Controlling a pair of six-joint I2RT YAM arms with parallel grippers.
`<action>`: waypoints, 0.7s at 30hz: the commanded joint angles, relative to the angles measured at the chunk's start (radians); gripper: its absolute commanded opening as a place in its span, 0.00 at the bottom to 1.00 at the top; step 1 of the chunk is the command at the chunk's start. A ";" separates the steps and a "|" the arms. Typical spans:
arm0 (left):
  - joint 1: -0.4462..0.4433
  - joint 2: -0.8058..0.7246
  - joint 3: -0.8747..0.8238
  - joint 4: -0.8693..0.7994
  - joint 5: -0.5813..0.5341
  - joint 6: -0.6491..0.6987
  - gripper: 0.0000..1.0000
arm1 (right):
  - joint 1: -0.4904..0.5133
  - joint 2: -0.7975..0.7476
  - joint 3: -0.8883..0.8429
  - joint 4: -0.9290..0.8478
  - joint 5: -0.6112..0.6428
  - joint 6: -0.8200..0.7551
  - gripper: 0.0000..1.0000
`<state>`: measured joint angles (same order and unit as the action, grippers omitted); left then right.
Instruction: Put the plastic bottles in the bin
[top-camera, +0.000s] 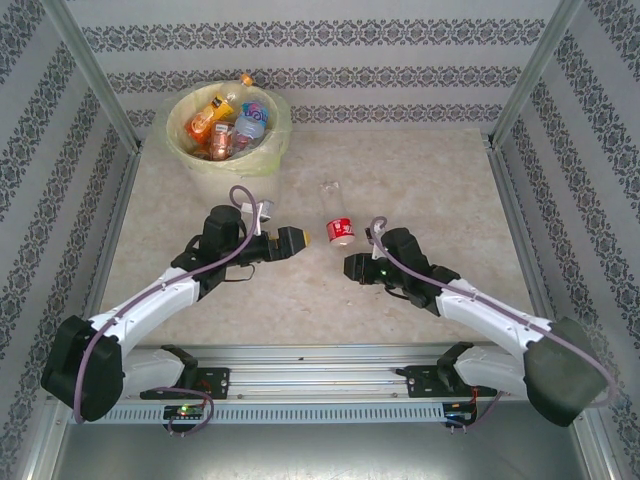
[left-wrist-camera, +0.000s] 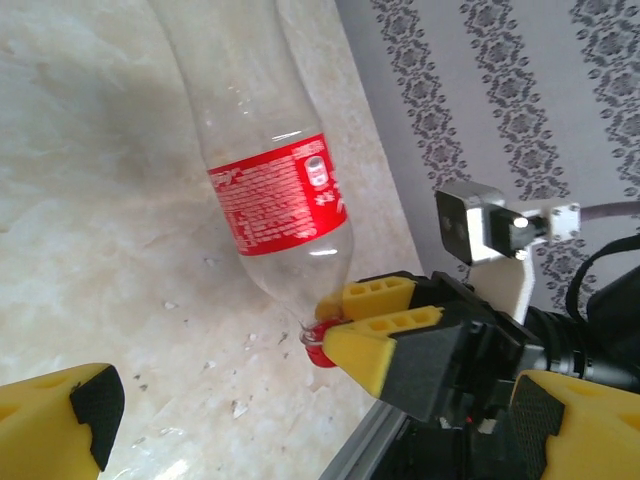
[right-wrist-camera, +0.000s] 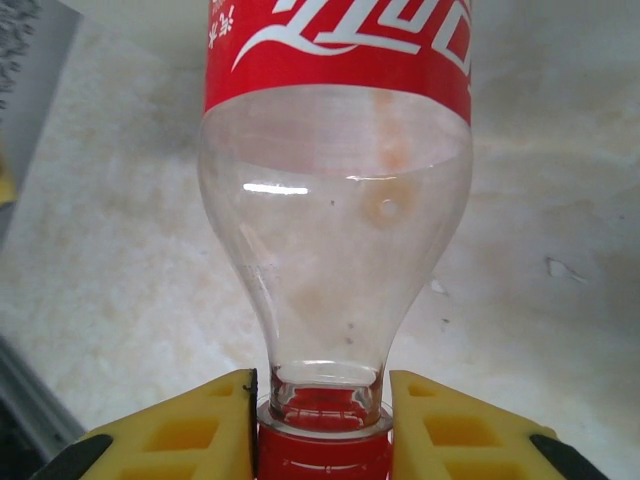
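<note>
One bottle (top-camera: 339, 230) is outside the bin (top-camera: 178, 140): clear plastic, red label with white lettering, red cap (left-wrist-camera: 317, 348). It sits near the middle of the table (top-camera: 430, 190), between the two grippers, cap end toward the near edge and clear base pointing to the far wall. Cannot tell whether its body touches the tabletop or hangs just above it.

Right gripper (top-camera: 350, 266): clamped on that bottle at the cap. Right wrist view shows a yellow finger (right-wrist-camera: 190, 430) on each side of the cap, pressed against it just below the neck ring. Left wrist view shows the same grip from the side, yellow fingertips meeting at the cap.

Left gripper (top-camera: 298, 240): jaws wide apart, nothing between them. It is just beside the bottle, on its left, not touching it. Its own yellow fingers (left-wrist-camera: 60, 420) stand at the two lower corners of the left wrist view.

Bin: round, white, lined with a pale yellow-green bag, at the far left corner of the table, well apart from both grippers. Several bottles (top-camera: 232, 125) lie inside in a heap; orange and blue labels visible, and one orange cap at the far rim.
</note>
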<state>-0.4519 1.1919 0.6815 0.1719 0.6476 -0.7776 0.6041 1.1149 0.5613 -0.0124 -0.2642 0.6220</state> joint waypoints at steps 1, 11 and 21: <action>-0.013 0.001 -0.040 0.211 0.012 -0.091 1.00 | -0.003 -0.070 0.003 -0.014 -0.062 -0.015 0.32; -0.051 0.153 -0.052 0.570 0.013 -0.234 1.00 | 0.013 -0.195 0.011 -0.041 -0.184 -0.008 0.32; -0.068 0.237 0.004 0.649 0.013 -0.275 0.90 | 0.041 -0.214 0.011 -0.043 -0.207 -0.016 0.32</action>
<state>-0.5045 1.4239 0.6456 0.7128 0.6472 -1.0290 0.6315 0.9180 0.5613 -0.0597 -0.4442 0.6220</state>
